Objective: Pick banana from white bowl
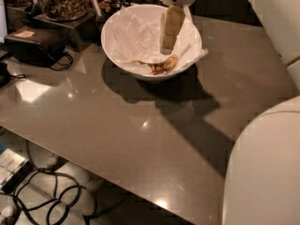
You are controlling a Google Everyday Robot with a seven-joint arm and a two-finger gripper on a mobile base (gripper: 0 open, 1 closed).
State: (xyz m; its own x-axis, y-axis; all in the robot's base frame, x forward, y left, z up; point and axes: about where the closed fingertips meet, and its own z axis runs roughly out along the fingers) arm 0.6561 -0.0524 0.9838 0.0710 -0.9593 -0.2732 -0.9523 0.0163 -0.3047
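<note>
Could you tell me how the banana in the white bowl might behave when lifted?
The banana is heavily browned, so probably soft and easily squashed. It rests on crumpled paper, which may shift or lift with it. The pincer hangs well above it, over the white bowl.

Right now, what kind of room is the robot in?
Probably an office snack corner or kitchenette: glass jars of nuts stand at the back of a grey counter, and a white bowl holds a banana. The tool hangs above the bowl, over the banana.
</note>
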